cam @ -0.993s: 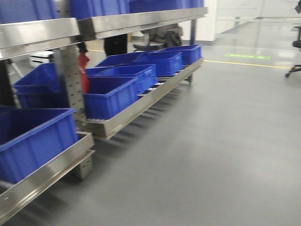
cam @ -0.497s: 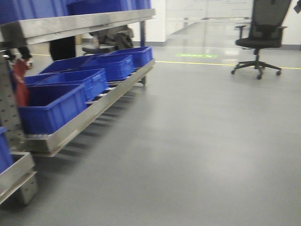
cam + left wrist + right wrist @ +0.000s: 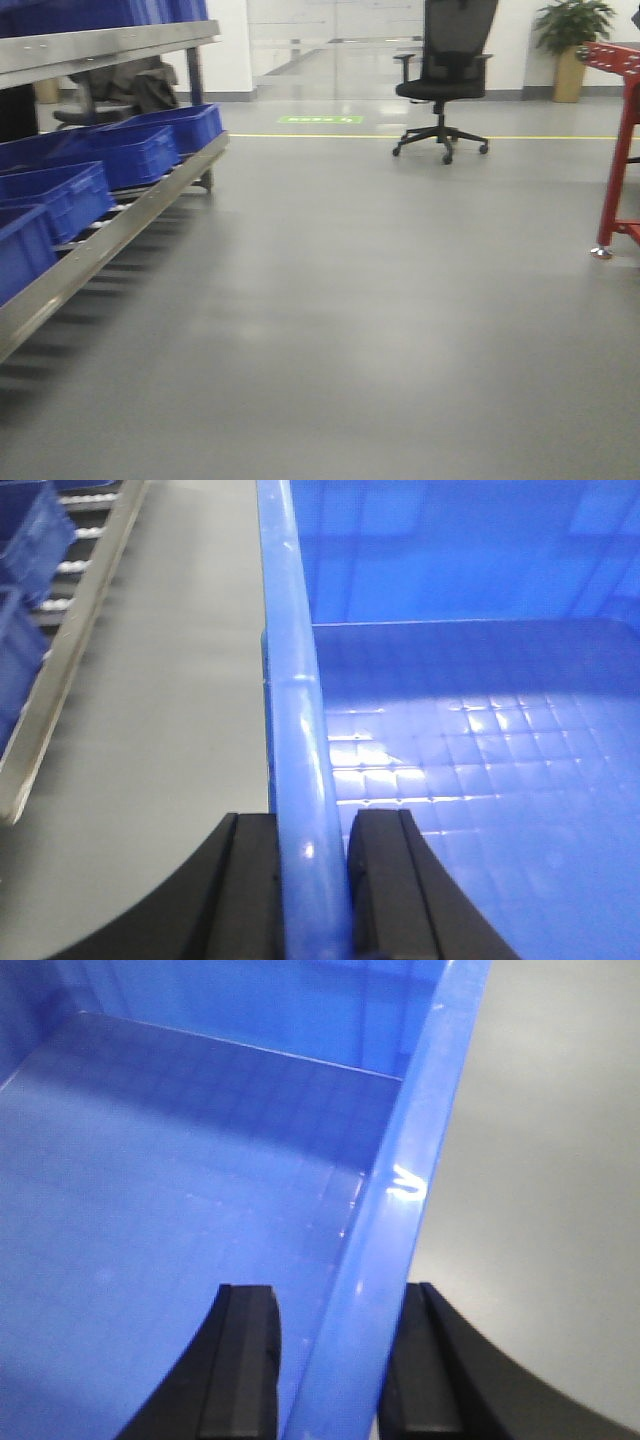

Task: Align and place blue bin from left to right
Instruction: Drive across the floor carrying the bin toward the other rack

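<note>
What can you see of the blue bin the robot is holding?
The bin is shiny blue plastic, open on top and empty, with a faint grid on its bottom and a rounded rim. The left gripper pinches one side rim and the right gripper pinches the other, with gray floor showing beside it.

Front cam looks out over floor point(image 3: 380, 330), shelf point(image 3: 120, 222) at left. Wrist cams look down, v. close, on same bin point(image 3: 480, 740), opposite sides.

No wording is showing clearly enough to read; the green floor marking point(image 3: 320, 119) is appearing only as a blurred patch.
</note>
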You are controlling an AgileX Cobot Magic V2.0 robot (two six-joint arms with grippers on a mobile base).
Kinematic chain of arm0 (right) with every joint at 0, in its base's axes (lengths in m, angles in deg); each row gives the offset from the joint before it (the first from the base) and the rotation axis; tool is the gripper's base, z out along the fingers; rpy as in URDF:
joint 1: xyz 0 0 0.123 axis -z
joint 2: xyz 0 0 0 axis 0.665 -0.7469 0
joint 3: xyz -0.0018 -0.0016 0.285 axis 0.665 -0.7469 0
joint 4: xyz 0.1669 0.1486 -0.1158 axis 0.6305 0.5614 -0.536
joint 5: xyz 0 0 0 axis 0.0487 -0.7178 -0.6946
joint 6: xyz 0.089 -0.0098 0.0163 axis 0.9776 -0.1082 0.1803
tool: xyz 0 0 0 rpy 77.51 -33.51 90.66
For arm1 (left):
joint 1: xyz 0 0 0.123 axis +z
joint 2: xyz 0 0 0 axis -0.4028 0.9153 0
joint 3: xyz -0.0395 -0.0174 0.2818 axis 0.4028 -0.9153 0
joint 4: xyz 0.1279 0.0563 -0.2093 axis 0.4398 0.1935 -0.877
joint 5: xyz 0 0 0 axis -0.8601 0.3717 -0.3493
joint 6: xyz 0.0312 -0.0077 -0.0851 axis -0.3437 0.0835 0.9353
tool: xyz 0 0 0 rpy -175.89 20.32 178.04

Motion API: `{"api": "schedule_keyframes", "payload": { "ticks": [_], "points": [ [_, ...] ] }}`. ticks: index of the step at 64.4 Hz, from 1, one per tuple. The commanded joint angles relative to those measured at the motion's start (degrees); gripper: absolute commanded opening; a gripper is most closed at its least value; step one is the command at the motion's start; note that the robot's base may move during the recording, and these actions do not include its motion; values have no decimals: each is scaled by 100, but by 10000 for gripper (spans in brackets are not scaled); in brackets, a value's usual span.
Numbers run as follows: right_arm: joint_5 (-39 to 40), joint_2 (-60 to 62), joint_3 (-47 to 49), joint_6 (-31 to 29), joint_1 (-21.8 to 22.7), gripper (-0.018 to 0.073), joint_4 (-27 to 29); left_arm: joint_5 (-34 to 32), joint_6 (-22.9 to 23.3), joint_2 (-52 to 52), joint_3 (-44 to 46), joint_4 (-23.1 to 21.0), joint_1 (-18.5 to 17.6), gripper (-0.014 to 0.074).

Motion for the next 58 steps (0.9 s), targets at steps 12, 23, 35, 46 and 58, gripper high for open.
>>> {"api": "schedule_keyframes", "payload": {
  "ticks": [12,23,35,46,58],
  "points": [
    [495,71,46,-31,27,-79,-79,-568,-72,-143,94,-48,-73,-8],
    [495,71,46,-31,27,-79,-79,-568,-72,-143,94,-48,-73,-8],
    [495,71,46,-31,27,-79,-79,-568,-72,-143,94,-48,-73,-8],
    [495,71,46,-31,27,-79,-79,-568,-72,-143,94,-48,-73,-8],
    [495,71,46,-31,27,-79,-79,-568,-72,-143,94,-48,-73,-8]
  ]
}}
